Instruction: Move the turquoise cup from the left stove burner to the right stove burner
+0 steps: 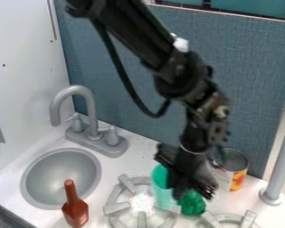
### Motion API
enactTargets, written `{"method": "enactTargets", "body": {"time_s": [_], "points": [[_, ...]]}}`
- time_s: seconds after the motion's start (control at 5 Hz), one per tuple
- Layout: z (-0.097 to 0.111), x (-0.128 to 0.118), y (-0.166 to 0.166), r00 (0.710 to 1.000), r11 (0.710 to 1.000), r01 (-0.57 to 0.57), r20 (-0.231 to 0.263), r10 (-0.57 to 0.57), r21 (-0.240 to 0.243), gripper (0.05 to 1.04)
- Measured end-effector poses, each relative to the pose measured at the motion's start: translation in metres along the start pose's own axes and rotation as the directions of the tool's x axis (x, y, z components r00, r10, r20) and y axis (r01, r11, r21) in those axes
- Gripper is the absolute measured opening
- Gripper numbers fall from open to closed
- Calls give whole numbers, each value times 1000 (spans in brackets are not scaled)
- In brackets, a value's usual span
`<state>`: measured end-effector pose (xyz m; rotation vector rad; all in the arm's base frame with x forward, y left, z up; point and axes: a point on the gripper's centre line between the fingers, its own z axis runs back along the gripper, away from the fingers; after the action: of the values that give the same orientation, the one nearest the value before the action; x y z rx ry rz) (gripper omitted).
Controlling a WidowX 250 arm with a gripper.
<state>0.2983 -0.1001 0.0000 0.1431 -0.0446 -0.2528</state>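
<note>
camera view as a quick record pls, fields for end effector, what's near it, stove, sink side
end effector: over the stove area, beside the green cup
position: end effector just above the lumpy green item
behind it: open-topped can, upright
stove: grey burner grate beside the cup
sink side: round grey sink, faucet behind, reddish-brown bottle in front
</note>
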Motion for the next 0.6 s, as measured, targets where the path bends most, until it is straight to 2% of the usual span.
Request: {"method": "enactTargets", "body": {"time_s": [0.2, 0.4, 0.6], "points": [[8, 3, -36, 991, 991, 127, 40, -126, -27, 90], [6, 3, -61, 975, 975, 215, 59, -212, -56, 90], [-5, 9, -81, 955, 951, 297, 55, -293, -87, 90]]}}
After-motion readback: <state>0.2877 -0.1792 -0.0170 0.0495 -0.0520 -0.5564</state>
